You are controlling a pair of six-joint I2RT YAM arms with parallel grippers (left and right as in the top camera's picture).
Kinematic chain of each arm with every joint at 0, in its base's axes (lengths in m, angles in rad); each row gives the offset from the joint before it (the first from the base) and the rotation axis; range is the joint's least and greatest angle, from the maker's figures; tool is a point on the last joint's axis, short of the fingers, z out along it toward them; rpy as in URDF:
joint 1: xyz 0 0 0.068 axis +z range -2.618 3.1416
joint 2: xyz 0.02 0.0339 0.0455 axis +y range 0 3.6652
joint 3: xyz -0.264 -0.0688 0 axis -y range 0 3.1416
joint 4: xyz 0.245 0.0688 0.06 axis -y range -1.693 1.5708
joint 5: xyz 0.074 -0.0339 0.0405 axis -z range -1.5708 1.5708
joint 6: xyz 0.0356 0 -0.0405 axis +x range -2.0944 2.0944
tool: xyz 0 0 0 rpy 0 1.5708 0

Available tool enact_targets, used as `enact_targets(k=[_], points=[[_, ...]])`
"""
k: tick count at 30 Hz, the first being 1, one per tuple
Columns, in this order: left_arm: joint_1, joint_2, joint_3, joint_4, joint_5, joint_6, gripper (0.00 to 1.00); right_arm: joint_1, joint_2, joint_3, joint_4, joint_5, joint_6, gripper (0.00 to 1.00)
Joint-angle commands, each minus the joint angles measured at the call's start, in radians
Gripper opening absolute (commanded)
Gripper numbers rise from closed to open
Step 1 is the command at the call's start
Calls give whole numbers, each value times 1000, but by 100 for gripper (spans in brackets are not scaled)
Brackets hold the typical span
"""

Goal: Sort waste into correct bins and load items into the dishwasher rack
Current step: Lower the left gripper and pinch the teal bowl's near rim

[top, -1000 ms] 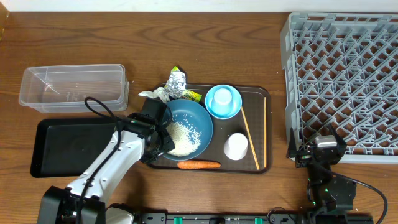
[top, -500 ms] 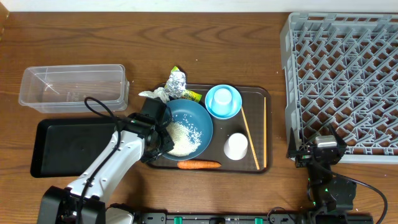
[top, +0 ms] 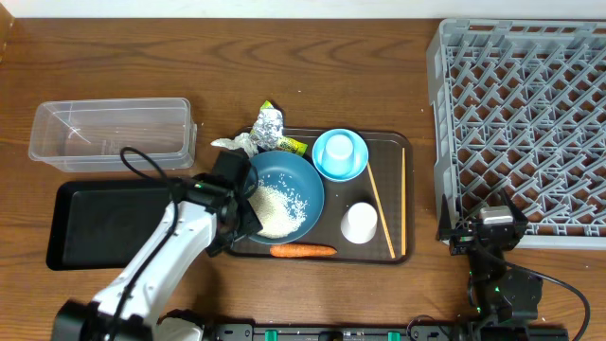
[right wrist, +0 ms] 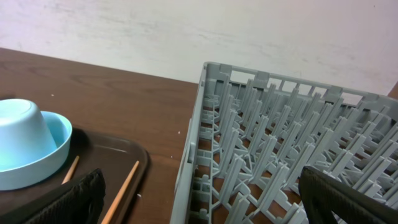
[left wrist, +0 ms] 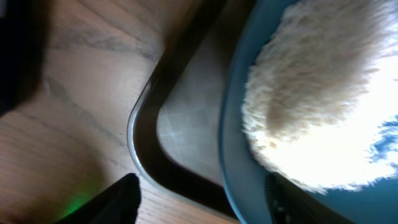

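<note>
A dark brown serving tray (top: 383, 150) sits at the centre of the wooden surface (top: 360, 76) in the overhead view. On its left half stands the large dark blue bowl (top: 295, 174), with a heap of white rice grains (top: 280, 208) in it. The left gripper (top: 242, 214) is at the bowl's lower-left edge. In the left wrist view its jaws stand apart around the bowl's rim (left wrist: 231, 124) and the tray's corner (left wrist: 142, 143). One finger is outside the tray and one inside the bowl by the rice (left wrist: 311, 106), and neither visibly presses on anything.

A small orange carrot (top: 303, 251) lies along the tray's lower edge. A small pale blue bowl (top: 318, 163) in the tray's upper middle holds an upturned pale blue cup (top: 340, 148). A whitish-pink cup (top: 359, 223) stands below them. Two thin wooden chopsticks (top: 381, 210) (top: 403, 201) lie lengthwise on the tray's right side.

Crumpled silver foil (top: 268, 123) and a yellow-green wrapper (top: 290, 145) rest at the tray's upper-left edge.

A clear rectangular plastic tub (top: 43, 142) sits at the left of the frame, with a shallow black rectangular tray (top: 95, 223) just below it.

The large grey plastic crate (top: 440, 123) fills the right side. The right gripper (top: 483, 233) is at the crate's lower-left corner. Its jaws (right wrist: 214, 202) are spread wide, holding nothing.
</note>
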Motion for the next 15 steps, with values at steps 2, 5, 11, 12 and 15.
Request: enact_targets(k=[2, 5, 11, 12, 15], points=[[-1, -74, 61, -43, -43, -2, 70, -9, -7, -1, -5, 2, -15, 99], [-2, -124, 93, -101, -49, -2, 72, -9, -7, -1, -5, 2, -15, 99], [-15, -207, 160, -142, 35, 108, 80, -9, -7, -1, -4, 2, -15, 99], [-29, -220, 164, -113, 87, 169, 82, -9, -7, -1, -5, 2, -15, 99], [-95, -233, 164, -14, 213, 341, 86, -9, -7, -1, -5, 2, -15, 99]])
